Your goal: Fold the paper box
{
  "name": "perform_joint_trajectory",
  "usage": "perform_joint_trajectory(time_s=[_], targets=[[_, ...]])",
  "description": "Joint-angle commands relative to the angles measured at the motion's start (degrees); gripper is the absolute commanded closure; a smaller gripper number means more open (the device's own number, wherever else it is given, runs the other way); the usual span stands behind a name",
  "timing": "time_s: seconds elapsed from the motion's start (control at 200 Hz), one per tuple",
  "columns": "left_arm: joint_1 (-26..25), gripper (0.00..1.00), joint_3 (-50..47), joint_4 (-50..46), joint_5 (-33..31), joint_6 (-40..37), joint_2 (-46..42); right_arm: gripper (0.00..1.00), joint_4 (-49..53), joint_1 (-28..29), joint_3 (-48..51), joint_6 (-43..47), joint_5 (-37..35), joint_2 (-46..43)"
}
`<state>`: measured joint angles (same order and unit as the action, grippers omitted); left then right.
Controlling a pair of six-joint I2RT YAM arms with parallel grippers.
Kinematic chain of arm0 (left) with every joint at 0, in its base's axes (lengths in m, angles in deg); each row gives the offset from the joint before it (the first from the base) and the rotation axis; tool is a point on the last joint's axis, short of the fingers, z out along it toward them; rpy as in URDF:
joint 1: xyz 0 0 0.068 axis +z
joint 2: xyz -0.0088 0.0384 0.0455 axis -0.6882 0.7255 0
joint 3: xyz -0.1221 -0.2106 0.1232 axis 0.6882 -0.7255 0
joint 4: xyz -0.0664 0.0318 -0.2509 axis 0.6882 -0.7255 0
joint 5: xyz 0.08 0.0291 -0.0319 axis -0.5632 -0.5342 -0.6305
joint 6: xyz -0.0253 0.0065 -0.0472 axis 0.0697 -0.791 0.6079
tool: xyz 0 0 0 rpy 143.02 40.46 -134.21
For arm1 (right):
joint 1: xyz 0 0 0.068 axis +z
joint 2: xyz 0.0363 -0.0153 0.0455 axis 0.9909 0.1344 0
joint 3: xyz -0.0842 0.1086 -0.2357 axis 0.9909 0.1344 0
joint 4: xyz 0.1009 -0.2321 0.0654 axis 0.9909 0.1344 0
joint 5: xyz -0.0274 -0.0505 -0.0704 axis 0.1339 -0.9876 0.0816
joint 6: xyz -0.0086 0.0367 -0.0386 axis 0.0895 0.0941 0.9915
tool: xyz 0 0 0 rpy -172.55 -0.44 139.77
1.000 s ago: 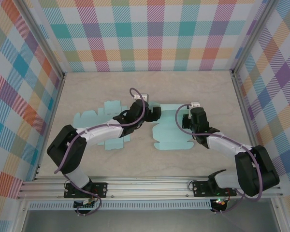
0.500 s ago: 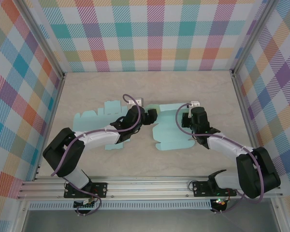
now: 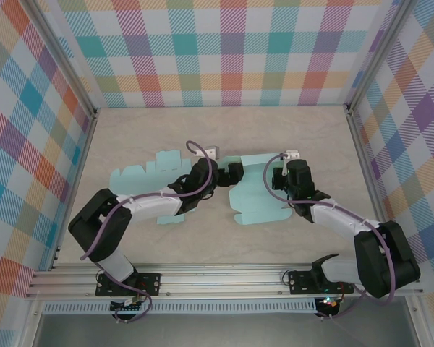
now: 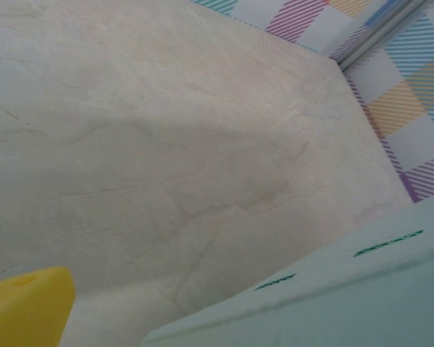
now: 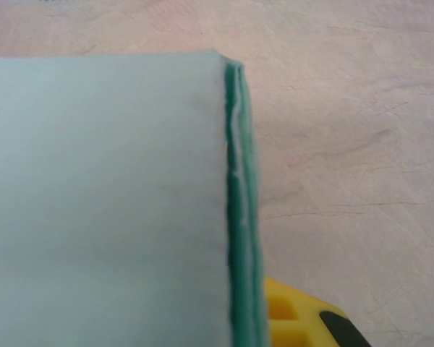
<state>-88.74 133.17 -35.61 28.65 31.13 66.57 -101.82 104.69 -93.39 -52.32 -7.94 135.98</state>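
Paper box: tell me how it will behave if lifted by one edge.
The paper box looks thin along its edge in the right wrist view, so probably light and floppy. Spread on the smooth table, it would likely slide when pushed.

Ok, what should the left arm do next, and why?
Probably ease the left gripper onto the lifted edge of the paper box and close. Its jaws look open with nothing between them, while the right gripper is shut on the folded edge opposite.

The left pincer (image 3: 235, 173) now sits a little lower and closer to the paper box (image 3: 259, 204) than a second ago, but its arm has barely moved.
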Motion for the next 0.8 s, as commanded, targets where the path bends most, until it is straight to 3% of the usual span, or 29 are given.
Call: perform_joint_trajectory(time_s=[0.0, 0.17, 0.435, 0.61, 0.795], targets=[[-1.25, 0.0, 0.67, 5.52, 3.65, 1.96, 1.41, 1.0, -2.45, 0.44, 0.48, 0.24, 1.89, -0.6], [-1.15, 0.0, -1.67, 2.55, -0.45, 2.81, -1.05, 1.0, -2.53, 0.44, 0.85, -0.11, 1.54, -1.16], [-1.24, 0.0, -10.64, -6.08, -6.14, 3.81, -12.99, 1.0, -2.47, 0.44, 0.41, -0.41, 1.19, -0.09], [-1.92, 0.01, -15.85, -6.41, -3.22, 6.7, -17.98, 1.0, -2.47, 0.44, 0.35, -0.46, 0.97, -0.03], [-5.94, 0.13, -17.16, -0.74, 0.49, 8.5, -14.9, 1.0, -2.44, 0.44, 0.35, -0.46, 0.9, -0.08]])
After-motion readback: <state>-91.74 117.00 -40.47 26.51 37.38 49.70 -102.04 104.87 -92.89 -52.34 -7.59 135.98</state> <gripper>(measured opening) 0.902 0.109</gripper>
